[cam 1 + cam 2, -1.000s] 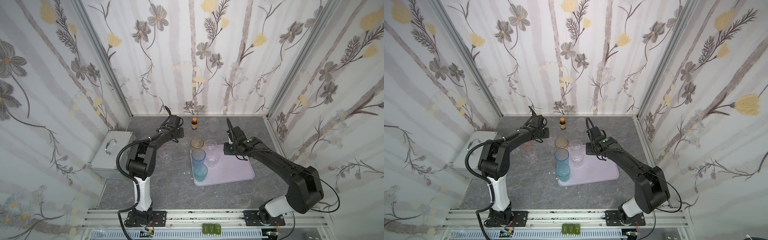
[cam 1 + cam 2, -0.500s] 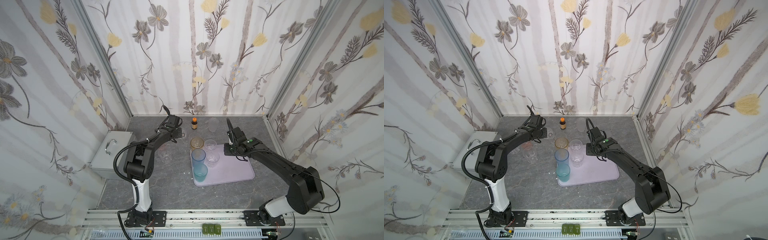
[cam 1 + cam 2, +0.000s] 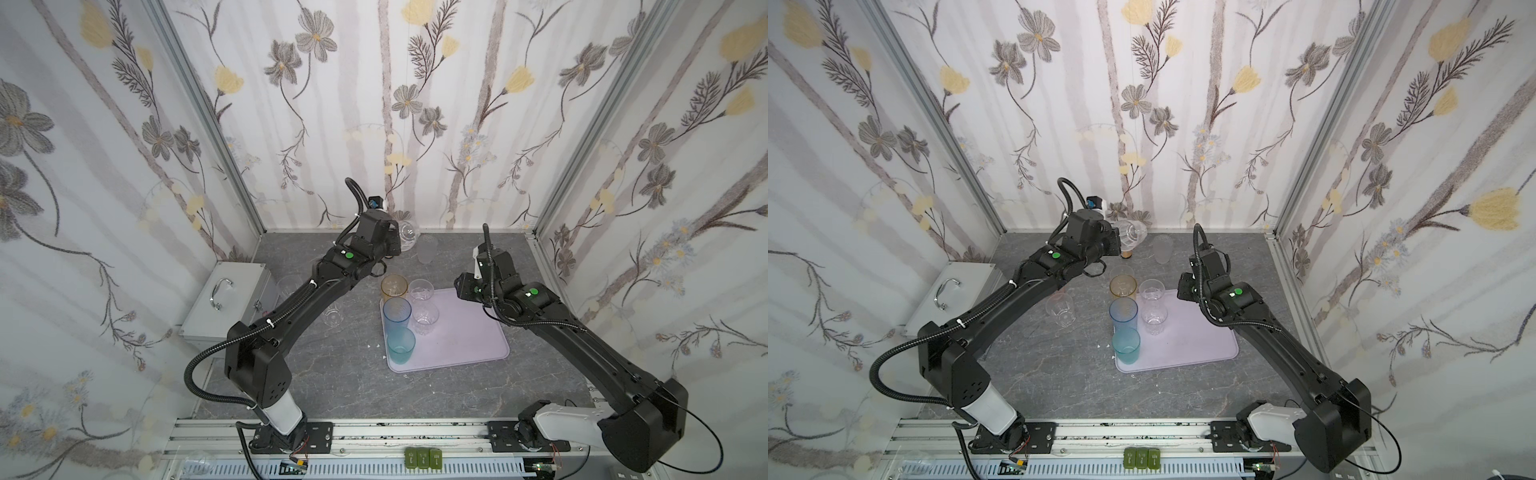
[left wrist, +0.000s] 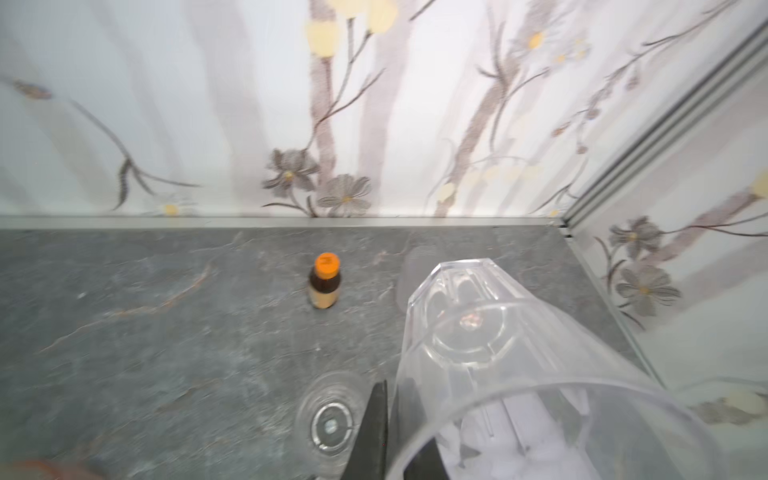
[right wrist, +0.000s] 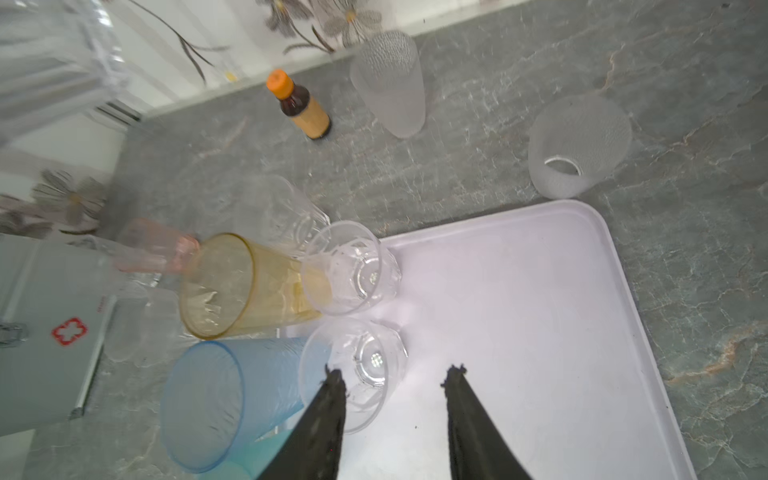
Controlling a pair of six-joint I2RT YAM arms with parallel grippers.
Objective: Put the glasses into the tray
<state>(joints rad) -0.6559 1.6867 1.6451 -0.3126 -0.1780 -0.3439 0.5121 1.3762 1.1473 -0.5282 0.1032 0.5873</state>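
currently, roughly half done. nearest, the tray (image 3: 469, 340) holds a teal glass (image 3: 401, 348), a blue glass (image 3: 397, 314) and two clear glasses (image 3: 424, 318), all upright along its left side. an amber glass (image 3: 394, 286) stands at the far left corner; whether it is inside the rim i cannot tell. the right gripper (image 5: 394, 372) hovers over the tray, jaws apart, empty. beyond, on the table: a clear glass (image 3: 1061, 309) beside the left arm, a pink glass (image 5: 160, 249) and two frosted glasses (image 5: 390, 83), not yet moved. farthest, the left gripper (image 3: 392, 244) is clamped on a clear faceted glass (image 4: 519, 353), raised and tipped on its side near the bottle (image 4: 325, 280). judged remaining: that glass and at least four more.
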